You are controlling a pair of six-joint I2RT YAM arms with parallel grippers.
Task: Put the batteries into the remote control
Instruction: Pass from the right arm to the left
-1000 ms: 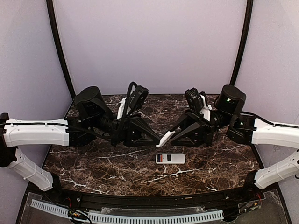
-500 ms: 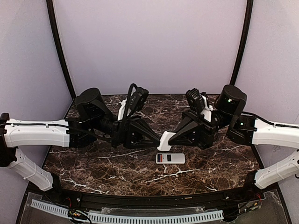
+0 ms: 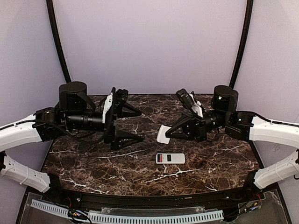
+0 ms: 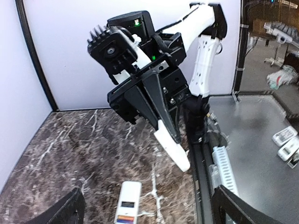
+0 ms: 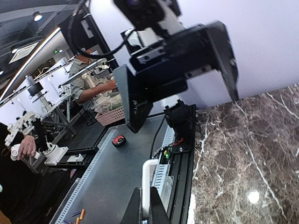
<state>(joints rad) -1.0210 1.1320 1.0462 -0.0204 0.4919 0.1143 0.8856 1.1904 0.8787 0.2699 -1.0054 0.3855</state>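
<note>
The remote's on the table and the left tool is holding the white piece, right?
No, the right tool holds the white piece, as the top view shows; the left tool is open and empty. The remote is on the table.

We look from the top external camera down over the arms' bases and across the whole worktop (image 3: 93,163) to the back wall, from far enough off that both arms fit. Our left wrist camera rides close behind the left end effector (image 3: 140,125) and faces rightward along the worktop, catching the right end effector (image 3: 169,134) head-on and near. Our right wrist camera faces the opposite way, tilted, meeting the left end effector at close range, with the room beyond the worktop's near edge behind it. The overhead and left wrist views share the remote control (image 3: 170,158) and the marbled surface around it.
</note>
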